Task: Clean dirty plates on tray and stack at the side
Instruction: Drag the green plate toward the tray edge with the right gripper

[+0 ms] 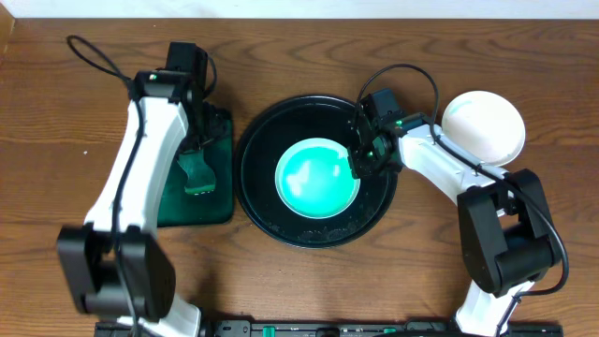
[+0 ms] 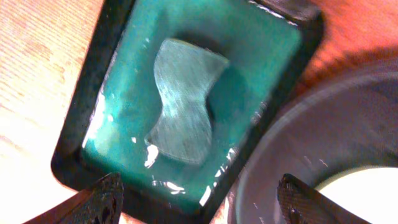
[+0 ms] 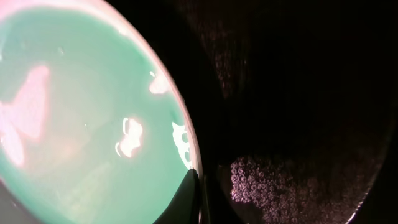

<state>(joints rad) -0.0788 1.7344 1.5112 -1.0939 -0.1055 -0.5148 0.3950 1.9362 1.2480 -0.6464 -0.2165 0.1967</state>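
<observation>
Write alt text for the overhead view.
A teal-smeared plate sits centred in the round black tray, with the shut right tool at its right rim. The left arm reaches over a green tray holding a sponge; a clean white plate lies on the table, far right.

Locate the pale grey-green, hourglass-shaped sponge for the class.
In the overhead view, the sponge lies in the rectangular dark-green tray on the table's left side. That tray sits just left of the large round glossy black tray.

Sponge (image 2: 183,102) lying in wet rectangular green tray (image 2: 78,118), wooden table (image 1: 299,56).
</observation>
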